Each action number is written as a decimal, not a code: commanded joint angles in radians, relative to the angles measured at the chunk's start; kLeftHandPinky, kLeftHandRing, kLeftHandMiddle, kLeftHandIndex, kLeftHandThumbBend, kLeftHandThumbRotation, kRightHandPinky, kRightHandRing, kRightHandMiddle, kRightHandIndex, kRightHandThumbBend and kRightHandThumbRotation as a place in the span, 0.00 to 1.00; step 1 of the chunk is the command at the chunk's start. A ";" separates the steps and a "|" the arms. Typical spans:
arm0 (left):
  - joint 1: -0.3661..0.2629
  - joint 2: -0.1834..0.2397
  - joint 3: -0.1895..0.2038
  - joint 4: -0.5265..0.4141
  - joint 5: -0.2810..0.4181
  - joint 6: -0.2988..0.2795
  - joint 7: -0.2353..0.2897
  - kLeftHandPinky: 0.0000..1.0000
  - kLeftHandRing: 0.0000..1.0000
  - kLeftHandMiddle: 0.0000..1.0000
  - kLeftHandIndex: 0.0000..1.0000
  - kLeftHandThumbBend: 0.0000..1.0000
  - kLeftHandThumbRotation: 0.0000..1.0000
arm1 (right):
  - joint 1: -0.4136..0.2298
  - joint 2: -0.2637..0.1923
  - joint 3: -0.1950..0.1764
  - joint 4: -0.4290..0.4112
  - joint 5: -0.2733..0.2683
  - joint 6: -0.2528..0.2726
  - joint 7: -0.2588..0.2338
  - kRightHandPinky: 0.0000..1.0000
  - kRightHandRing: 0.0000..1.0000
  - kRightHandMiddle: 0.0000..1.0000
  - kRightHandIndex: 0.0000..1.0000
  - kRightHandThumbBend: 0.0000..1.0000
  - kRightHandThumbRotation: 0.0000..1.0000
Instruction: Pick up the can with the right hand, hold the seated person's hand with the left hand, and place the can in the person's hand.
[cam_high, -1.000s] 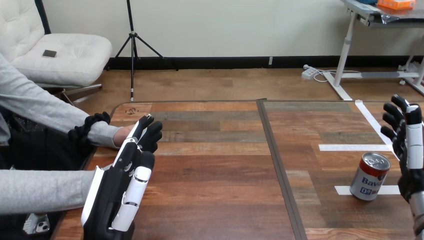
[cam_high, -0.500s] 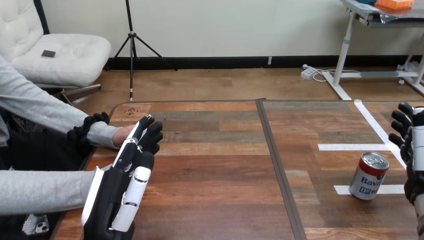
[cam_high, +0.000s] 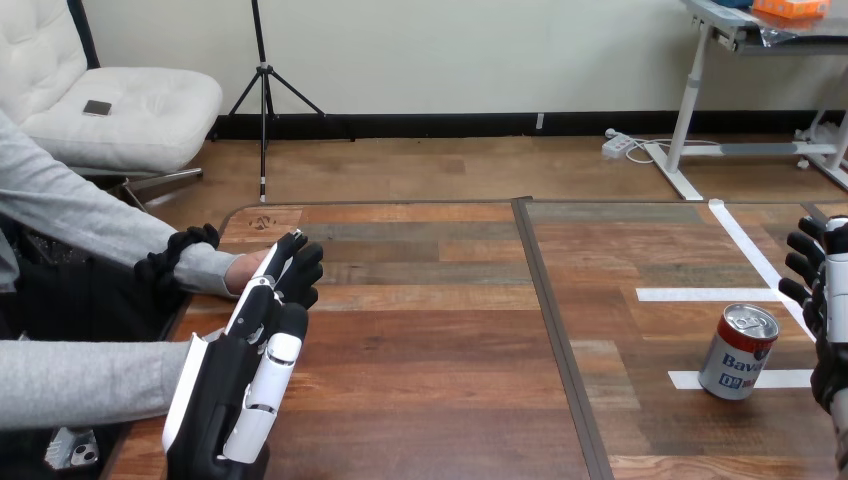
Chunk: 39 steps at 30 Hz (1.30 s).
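Note:
A red, white and blue can (cam_high: 739, 352) stands upright on the table's right part, on a strip of white tape. My right hand (cam_high: 826, 300) is at the view's right edge, just right of the can and apart from it, open with relaxed fingers. My left hand (cam_high: 236, 385) rises from the lower left, open, with its straight fingers reaching the person's hand (cam_high: 243, 270). That hand rests near the table's left edge and is partly hidden behind my fingers. I cannot tell whether they touch.
White tape strips (cam_high: 708, 294) mark the table's right part. A dark seam (cam_high: 556, 320) runs down the table's middle. The person's other arm, in a grey sleeve (cam_high: 85, 382), lies along the lower left beside my left hand.
My right hand has drifted right and down toward the view's edge, away from the can. The left hand, the can and the person's hand have stayed put.

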 joint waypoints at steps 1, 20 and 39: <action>-0.032 -0.006 0.000 -0.045 -0.007 -0.004 -0.005 0.92 0.92 0.91 0.93 0.49 0.85 | -0.094 -0.033 0.002 0.019 -0.011 0.010 -0.022 0.89 0.92 0.90 0.90 0.87 0.99; -0.025 -0.001 -0.001 -0.058 -0.005 0.009 -0.012 0.93 0.92 0.91 0.93 0.49 0.85 | -0.118 -0.027 -0.014 0.073 0.012 0.052 -0.014 0.89 0.91 0.89 0.88 0.86 0.91; -0.029 -0.004 0.005 -0.057 -0.009 0.009 -0.013 0.92 0.92 0.91 0.92 0.49 0.84 | -0.121 -0.019 -0.009 0.097 0.008 0.099 -0.003 0.96 0.94 0.91 0.92 0.86 0.88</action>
